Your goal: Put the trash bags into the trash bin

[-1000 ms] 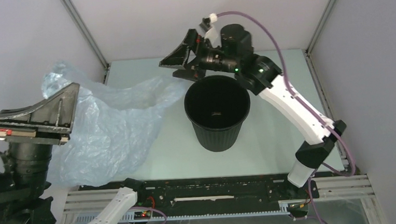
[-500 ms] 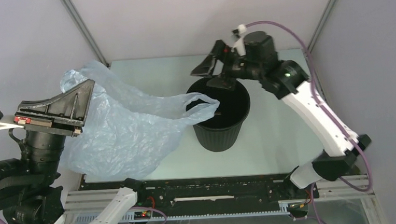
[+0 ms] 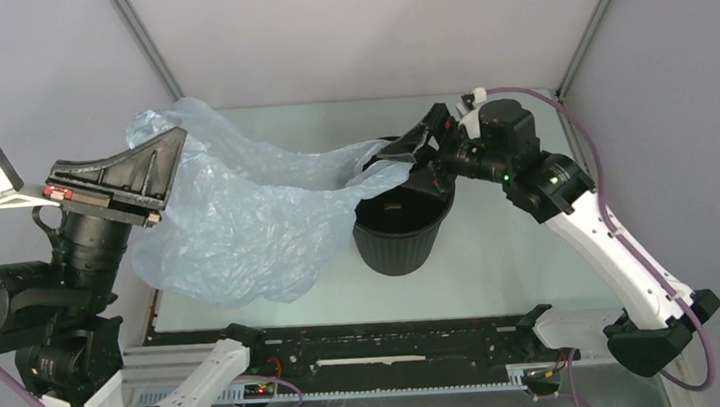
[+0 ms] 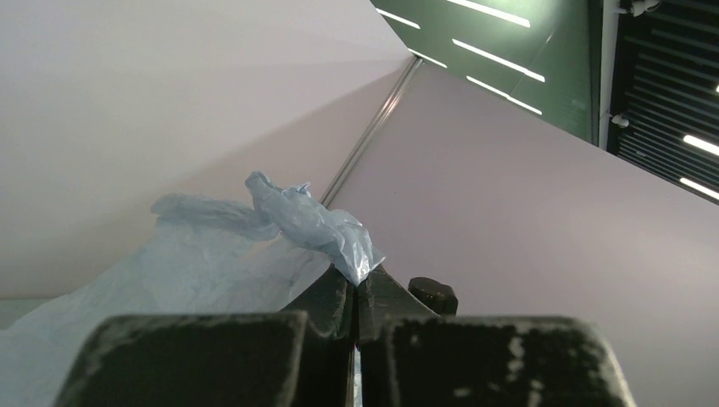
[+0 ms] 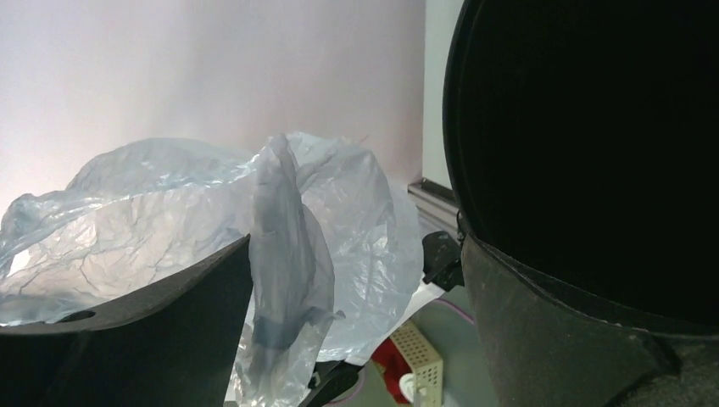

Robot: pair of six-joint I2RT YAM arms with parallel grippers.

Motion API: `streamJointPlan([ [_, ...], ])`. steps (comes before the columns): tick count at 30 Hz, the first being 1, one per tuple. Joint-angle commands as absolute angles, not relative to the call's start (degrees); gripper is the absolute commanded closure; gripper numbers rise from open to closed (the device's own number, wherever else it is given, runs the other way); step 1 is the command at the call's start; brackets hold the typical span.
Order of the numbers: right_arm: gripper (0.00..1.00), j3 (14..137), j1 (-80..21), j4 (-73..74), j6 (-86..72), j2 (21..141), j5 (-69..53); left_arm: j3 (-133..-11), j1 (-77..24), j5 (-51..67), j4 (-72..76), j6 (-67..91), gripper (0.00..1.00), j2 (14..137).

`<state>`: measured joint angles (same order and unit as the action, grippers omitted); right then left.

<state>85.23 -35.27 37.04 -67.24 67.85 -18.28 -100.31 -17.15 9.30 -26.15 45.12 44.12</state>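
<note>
Trash bag [image 3: 244, 220] — held up in left gripper

The right arm [image 3: 624, 253] is white with black joints and a purple cable [image 3: 530, 88]. The left arm [image 3: 22, 304] looks mostly black.

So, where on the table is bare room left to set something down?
Bare table lies right of the black round ribbed plastic bin, up to the right arm's white link. The left half is crowded: the translucent pale blue plastic film bag hangs over it, reaching the bin's mouth, where the right gripper hovers.
</note>
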Motion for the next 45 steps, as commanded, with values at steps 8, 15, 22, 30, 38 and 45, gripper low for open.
streamJointPlan([
  [8, 0.83, 90.90, -35.86, 20.34, -67.04, 71.21, -19.11, -98.94, -17.34, 11.09, -22.31, 47.78, 1.00, 44.10],
  [15, 1.00, 104.35, -32.06, 24.98, -50.80, 67.68, -16.28, -94.43, -17.36, 14.33, -8.36, 59.77, 1.00, 49.21],
  [22, 1.00, 107.98, -24.22, 35.91, -45.67, 65.09, -15.21, -101.33, -23.31, 16.57, -3.29, 64.20, 1.00, 61.56],
  [30, 1.00, 98.63, -11.35, 44.33, -45.35, 60.17, -24.08, -94.67, -30.86, 11.62, -5.58, 65.66, 1.00, 65.89],
  [38, 1.00, 101.76, -2.30, 53.98, -36.93, 57.54, -28.95, -89.77, -34.42, 10.80, -6.37, 65.98, 1.00, 65.27],
  [45, 0.95, 103.02, -0.97, 57.72, -33.59, 57.72, -30.08, -87.43, -35.29, 10.72, -6.72, 66.60, 1.00, 63.51],
])
